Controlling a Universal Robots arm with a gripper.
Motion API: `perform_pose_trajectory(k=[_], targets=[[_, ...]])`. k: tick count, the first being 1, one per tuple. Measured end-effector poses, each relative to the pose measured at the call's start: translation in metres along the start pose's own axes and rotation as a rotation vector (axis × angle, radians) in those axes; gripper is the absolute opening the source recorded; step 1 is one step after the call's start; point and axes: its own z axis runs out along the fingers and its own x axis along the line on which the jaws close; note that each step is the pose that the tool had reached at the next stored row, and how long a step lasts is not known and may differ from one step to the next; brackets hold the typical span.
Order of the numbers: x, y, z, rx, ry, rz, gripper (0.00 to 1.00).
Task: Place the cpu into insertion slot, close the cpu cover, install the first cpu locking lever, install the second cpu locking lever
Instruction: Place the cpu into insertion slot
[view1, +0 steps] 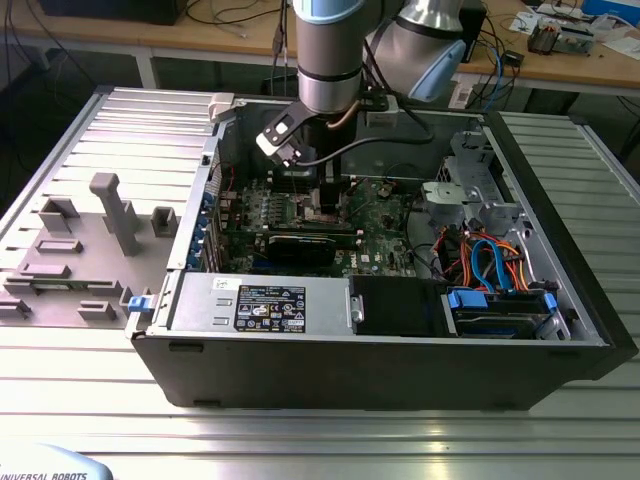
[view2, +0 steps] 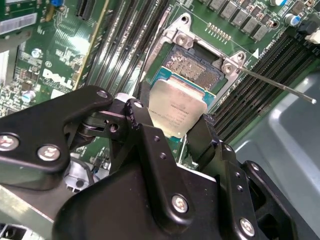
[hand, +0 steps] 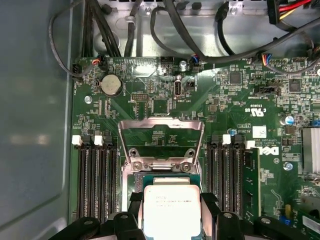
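Observation:
My gripper (view2: 175, 112) is shut on the cpu (view2: 176, 107), a flat silver square pinched by its two opposite edges. In the second wrist view the chip hangs tilted over the near part of the insertion slot (view2: 194, 66), whose dark pin field is still bare. The cpu cover (hand: 161, 126) stands swung up and open behind the slot, and in the first wrist view the cpu (hand: 170, 212) sits just in front of it between the black fingers (hand: 131, 212). A thin locking lever (view2: 280, 86) sticks out sideways, unlatched. In the exterior view the gripper (view1: 320, 198) is low inside the computer case.
Long black memory slots (hand: 97, 180) flank the socket on both sides. Black cables (hand: 165, 30) run along the case wall beyond the board. A power supply (view1: 260, 303) and a drive bay with blue and orange cables (view1: 490, 262) fill the case's near side.

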Motion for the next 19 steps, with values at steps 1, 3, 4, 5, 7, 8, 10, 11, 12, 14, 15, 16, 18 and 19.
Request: perform_pose_trajectory(k=[1,3,4,5,7,8,10,11,12,14,15,16,18,19], targets=[[0.0003,-0.0010,0.0016,0.0000,-0.0001,0.000,0.54],[0.0014,-0.0044,0.0059,-0.0007,0.0000,0.000,0.54],[0.0017,-0.0056,0.0075,-0.0012,-0.0001,0.000,0.54],[0.0022,-0.0069,0.0105,-0.0016,-0.0001,0.000,0.54],[0.0030,-0.0074,0.0168,-0.0016,-0.0003,0.003,0.54],[0.0033,-0.0075,0.0183,-0.0017,-0.0004,0.005,0.54],[0.0038,-0.0077,0.0200,-0.0016,-0.0007,0.007,0.54],[0.0042,-0.0077,0.0204,-0.0016,-0.0008,0.008,0.54],[0.0047,-0.0077,0.0210,-0.0018,-0.0008,0.010,0.54],[0.0056,-0.0078,0.0219,-0.0018,-0.0015,0.017,0.54],[0.0057,-0.0078,0.0223,-0.0018,-0.0016,0.019,0.54],[0.0058,-0.0078,0.0231,-0.0018,-0.0017,0.020,0.54],[0.0061,-0.0080,0.0247,-0.0019,-0.0017,0.020,0.54],[0.0064,-0.0080,0.0254,-0.0019,-0.0017,0.020,0.54]])
